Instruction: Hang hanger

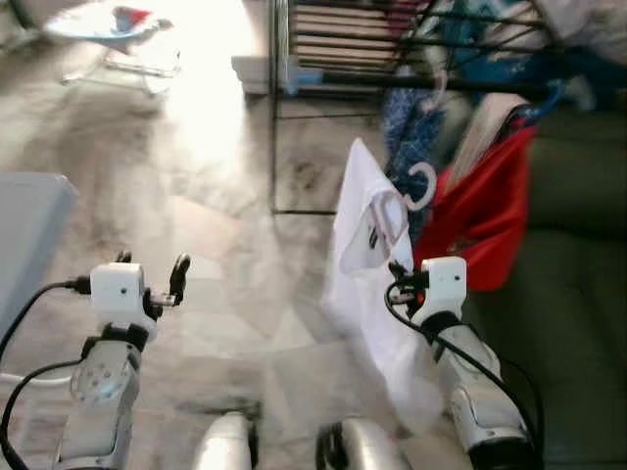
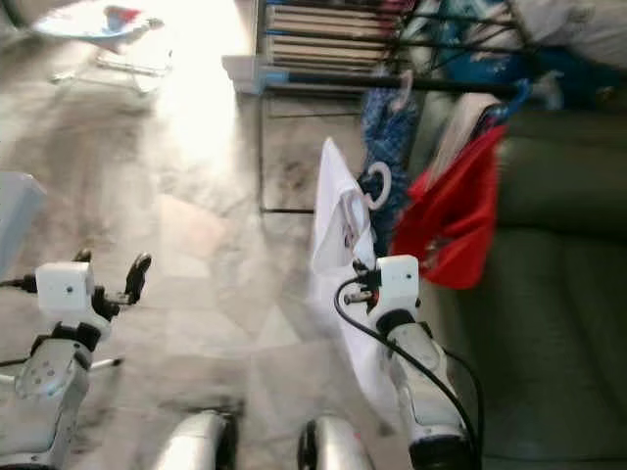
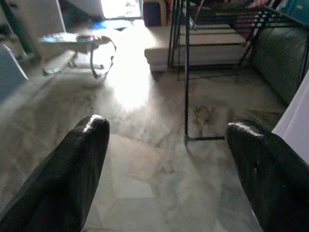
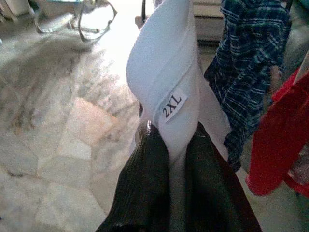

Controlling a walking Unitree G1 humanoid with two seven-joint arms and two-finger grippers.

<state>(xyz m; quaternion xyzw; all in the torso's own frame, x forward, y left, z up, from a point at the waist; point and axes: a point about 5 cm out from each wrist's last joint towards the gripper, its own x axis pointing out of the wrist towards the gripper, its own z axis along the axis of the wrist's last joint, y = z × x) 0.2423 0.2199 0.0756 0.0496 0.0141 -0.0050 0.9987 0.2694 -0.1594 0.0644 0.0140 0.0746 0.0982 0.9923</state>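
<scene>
One right gripper raised, pinching white shirt.

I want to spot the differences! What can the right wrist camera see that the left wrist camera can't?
The right wrist view alone shows the right gripper pinching the white shirt at its collar, a tag reading 2XL, a blue plaid shirt and a red garment. The left wrist view alone shows the left gripper with fingers wide apart and holding nothing, and the black metal rack. Both show the pale marble floor with bright sunlight on it.
</scene>
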